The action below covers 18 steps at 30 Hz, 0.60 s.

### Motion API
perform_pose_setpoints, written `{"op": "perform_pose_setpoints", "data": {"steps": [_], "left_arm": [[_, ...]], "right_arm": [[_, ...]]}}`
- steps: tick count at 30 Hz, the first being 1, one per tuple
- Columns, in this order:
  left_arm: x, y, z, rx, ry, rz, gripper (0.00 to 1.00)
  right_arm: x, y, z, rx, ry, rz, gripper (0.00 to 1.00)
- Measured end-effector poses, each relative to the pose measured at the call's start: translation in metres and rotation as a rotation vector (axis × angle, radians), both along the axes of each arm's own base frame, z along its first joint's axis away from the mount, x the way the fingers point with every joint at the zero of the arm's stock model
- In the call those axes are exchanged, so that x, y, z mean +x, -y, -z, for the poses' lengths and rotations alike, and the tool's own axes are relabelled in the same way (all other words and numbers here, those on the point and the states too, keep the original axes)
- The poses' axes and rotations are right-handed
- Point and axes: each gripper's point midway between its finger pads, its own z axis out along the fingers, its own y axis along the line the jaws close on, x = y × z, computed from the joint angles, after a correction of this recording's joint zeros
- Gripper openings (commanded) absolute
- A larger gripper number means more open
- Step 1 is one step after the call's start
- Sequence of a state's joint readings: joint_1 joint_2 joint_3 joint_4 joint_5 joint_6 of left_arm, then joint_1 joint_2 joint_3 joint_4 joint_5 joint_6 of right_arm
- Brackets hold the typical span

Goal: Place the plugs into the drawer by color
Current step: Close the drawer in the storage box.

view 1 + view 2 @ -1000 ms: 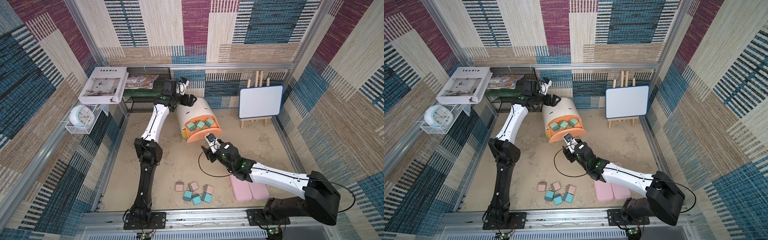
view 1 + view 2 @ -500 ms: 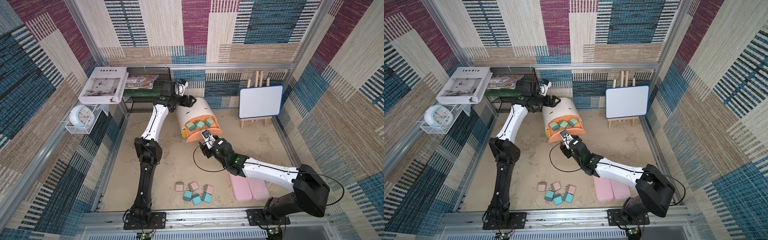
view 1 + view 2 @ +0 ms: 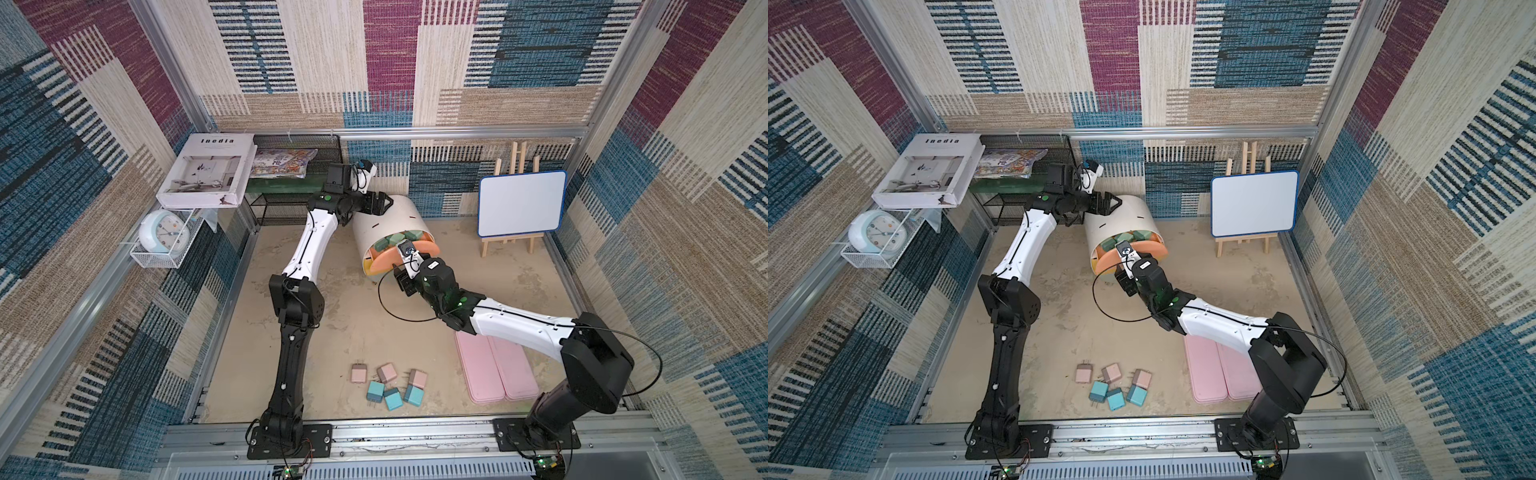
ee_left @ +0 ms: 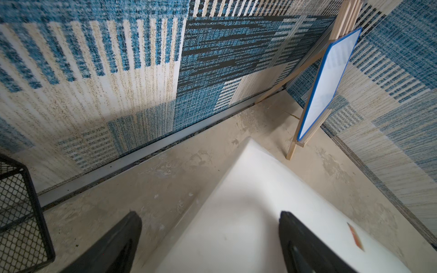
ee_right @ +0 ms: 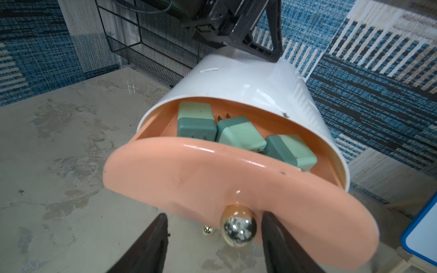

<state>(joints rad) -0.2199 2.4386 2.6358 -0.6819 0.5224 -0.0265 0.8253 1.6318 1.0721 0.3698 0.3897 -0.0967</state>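
The drawer [image 3: 392, 218] is a white drum cabinet lying tilted back, its peach top tray [image 5: 212, 175] pulled out. Three green plugs [image 5: 238, 134] lie in that tray. My right gripper [image 5: 215, 214] is open at the tray's front, and the gold knob [image 5: 238, 228] sits between its fingers close to one of them. My left gripper [image 4: 209, 214] is open, straddling the cabinet's white rear edge [image 4: 246, 189]; both top views show it [image 3: 380, 203] [image 3: 1111, 203]. Three pink plugs [image 3: 387, 372] and three blue plugs [image 3: 392, 399] lie loose near the front rail.
A small whiteboard on a wooden easel [image 3: 521, 203] stands right of the cabinet. Two flat pink cases [image 3: 494, 370] lie under the right forearm. A black wire rack [image 3: 291, 199] with books is behind the left arm. A clock [image 3: 164, 230] sits in a white basket.
My right arm has reached forward to the cabinet, bringing its open jaws around the peach tray's knob. The tray sits a little further in. The left arm stays at the cabinet's rear.
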Motion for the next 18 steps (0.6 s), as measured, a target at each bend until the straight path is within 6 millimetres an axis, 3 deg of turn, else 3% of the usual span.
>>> {"op": "perform_pose_setpoints", "data": {"steps": [8, 18], "left_arm": [[0.000, 0.000, 0.002, -0.006, -0.006, 0.002, 0.94], [0.002, 0.000, 0.002, -0.012, -0.003, -0.006, 0.92]], "right_arm": [[0.030, -0.010, 0.000, 0.025, 0.008, -0.001, 0.66], [0.045, -0.013, 0.001, 0.051, 0.006, -0.004, 0.66]]}}
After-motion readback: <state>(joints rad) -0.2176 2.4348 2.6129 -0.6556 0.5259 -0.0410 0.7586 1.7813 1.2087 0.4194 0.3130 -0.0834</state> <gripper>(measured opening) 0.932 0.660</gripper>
